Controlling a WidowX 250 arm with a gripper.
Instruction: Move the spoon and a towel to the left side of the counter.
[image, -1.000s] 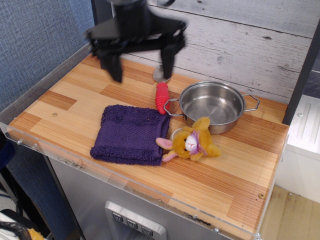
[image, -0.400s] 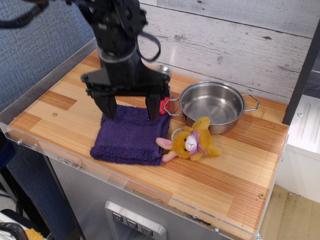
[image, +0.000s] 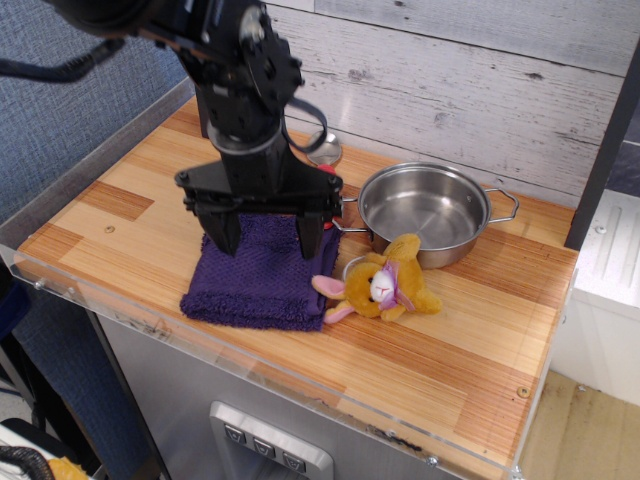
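The dark purple towel (image: 258, 283) lies near the front edge of the wooden counter (image: 120, 215), left of middle. My gripper (image: 266, 238) hangs open right over the towel's rear part, one finger at the left rear corner and the other near the right rear edge. Whether the fingertips touch the cloth I cannot tell. Behind the gripper only the spoon's silver bowl (image: 325, 150) and a sliver of its red handle (image: 328, 172) show; the arm hides the remainder.
A steel pot (image: 425, 210) with two handles stands right of the towel. A small yellow-brown plush bunny (image: 385, 284) lies in front of the pot, touching the towel's right edge. A clear acrylic rim (image: 250, 370) runs along the counter's front. A plank wall backs the counter.
The gripper has come forward from above the spoon and dropped low over the towel, staying open. Towel, spoon, pot and bunny have not moved.
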